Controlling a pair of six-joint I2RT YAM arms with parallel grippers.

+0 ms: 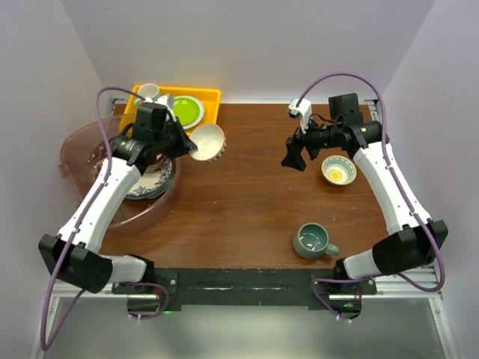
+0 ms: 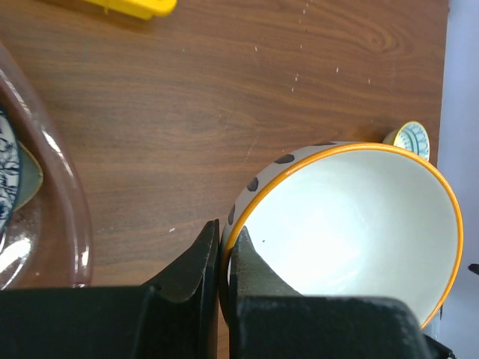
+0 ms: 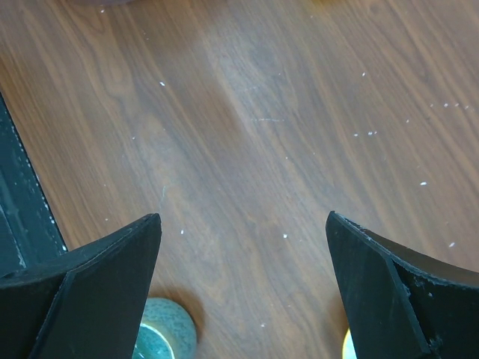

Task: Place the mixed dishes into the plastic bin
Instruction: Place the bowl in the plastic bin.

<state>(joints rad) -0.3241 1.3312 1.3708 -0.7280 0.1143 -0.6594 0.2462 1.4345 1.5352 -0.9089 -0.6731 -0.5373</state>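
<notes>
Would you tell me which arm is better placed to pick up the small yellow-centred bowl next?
Right, probably. The right gripper hangs open beside the small yellow-centred bowl, while the left gripper is shut on the cream bowl by the plastic bin.

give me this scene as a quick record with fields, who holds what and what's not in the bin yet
bin: large round transparent pinkish plastic bin, with a blue-patterned round plate inside
left end effector: shut on the rim of the cream round bowl with orange rim and dark dots
held bowl: tilted, over the brown wooden table, just outside the bin
right end effector: open, empty
on table: teal ceramic mug; small round bowl with yellow centre
</notes>
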